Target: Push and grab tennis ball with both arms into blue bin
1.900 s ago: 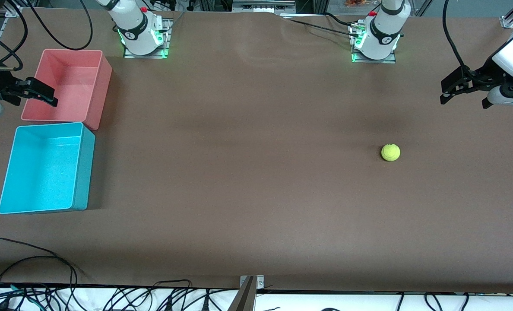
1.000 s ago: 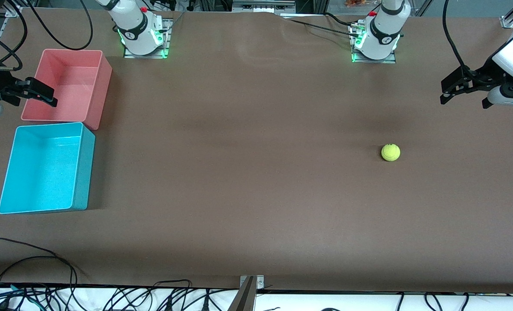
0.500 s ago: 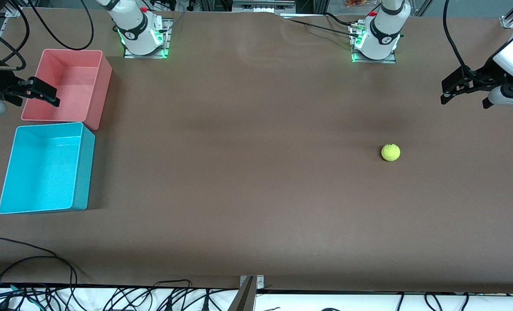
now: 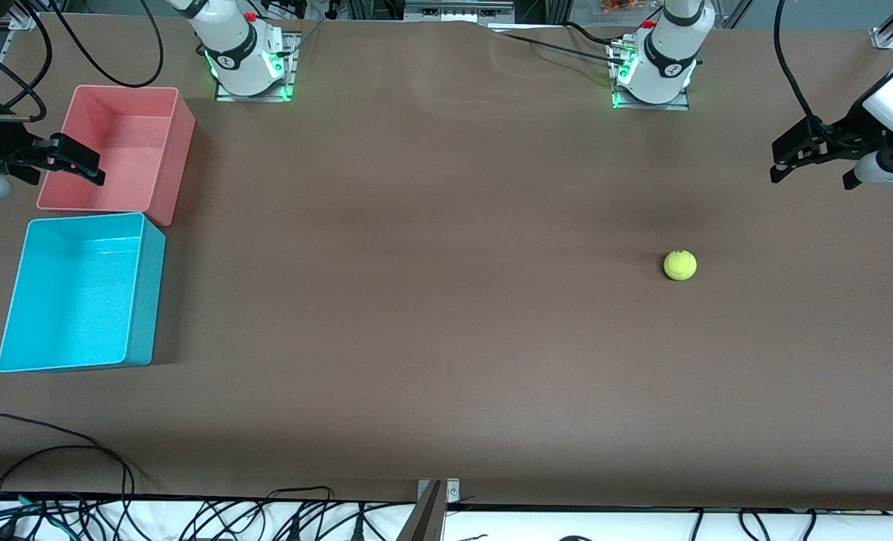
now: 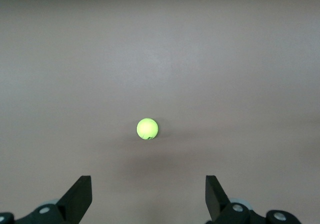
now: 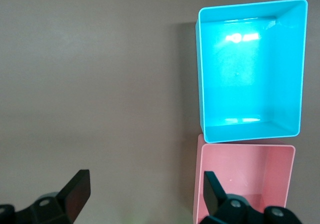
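We see the blue bin nearest, at the right arm's end of the worktop; the tennis ball rests well apart. A hard shove risks rolling it astray. Left gripper and right gripper hover, jaws wide.

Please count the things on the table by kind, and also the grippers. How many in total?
Ball: 1
Bins: 2, blue bin and pink bin
Grippers: 2, left gripper and right gripper, both open
Total: 5
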Available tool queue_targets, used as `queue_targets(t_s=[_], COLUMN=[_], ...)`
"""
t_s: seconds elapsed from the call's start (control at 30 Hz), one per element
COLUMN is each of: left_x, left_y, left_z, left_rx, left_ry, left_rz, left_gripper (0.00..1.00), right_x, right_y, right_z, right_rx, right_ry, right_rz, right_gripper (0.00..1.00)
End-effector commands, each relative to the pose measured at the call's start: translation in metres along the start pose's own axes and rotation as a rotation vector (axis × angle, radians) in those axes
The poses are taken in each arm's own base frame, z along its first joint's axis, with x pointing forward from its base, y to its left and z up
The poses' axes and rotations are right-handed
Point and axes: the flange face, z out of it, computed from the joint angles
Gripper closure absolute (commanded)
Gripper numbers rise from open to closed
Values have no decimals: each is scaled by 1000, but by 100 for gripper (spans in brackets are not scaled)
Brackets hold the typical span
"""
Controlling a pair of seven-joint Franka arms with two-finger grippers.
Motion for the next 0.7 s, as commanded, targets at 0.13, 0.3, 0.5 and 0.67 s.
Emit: queue_targets(t_s=[0.13,0.3,0.5,0.67], left_x=[13,13,13,12], left_y=[-15,-22,-21,-21], left_z=[10,10,10,12], left_rx=[-9,-9,-8,-11], left_ry=[-25,-25,-25,-34], left_rz=[-34,-44,-41,-30], left_gripper=[0,0,0,0], right_x=[-4,-4,-4,-4], right_y=[-4,-4,-4,-4], right_z=[-8,-8,-8,-8], right_rx=[16,16,16,17], right_ry=[5,5,5,5], right_rz=[5,5,5,5], right_gripper=[0,0,0,0])
